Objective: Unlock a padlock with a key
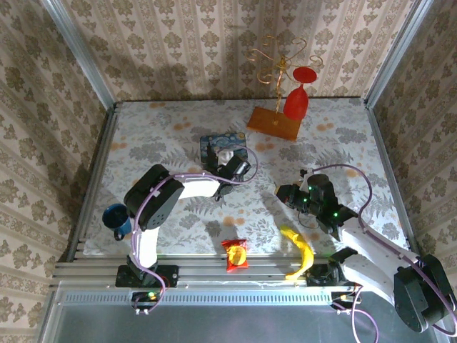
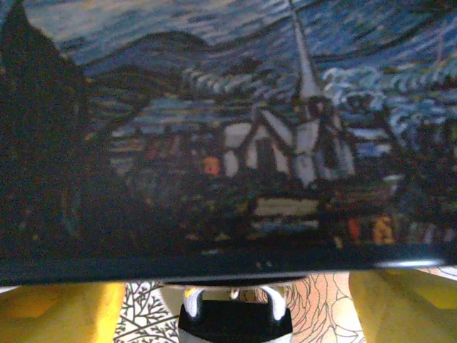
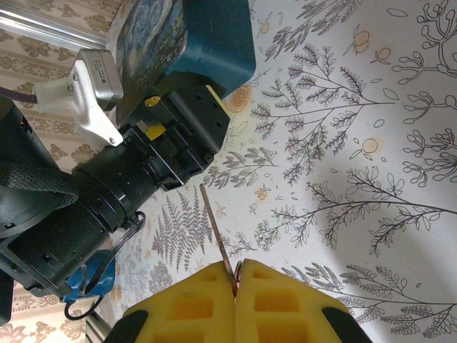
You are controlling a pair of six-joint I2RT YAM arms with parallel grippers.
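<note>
Floral tabletop (image 1: 178, 136): blue tin (image 1: 214, 146), contents hidden; key (image 3: 214, 229) in right hand (image 3: 235, 275).

On the table (image 1: 164, 136) the tin (image 1: 214, 146) sits centrally, stand (image 1: 273, 123) behind-right, key (image 3: 214, 229) nearer and right, with mug (image 1: 116, 218), bag (image 1: 235, 254) and banana (image 1: 300, 250) along the near edge, left to right.

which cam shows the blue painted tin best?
Top external: the blue tin shows nearly whole, its near edge partly covered by the left gripper. Left wrist is very close on its painted side, a bit blurred. Right wrist catches one corner beyond that gripper.
</note>
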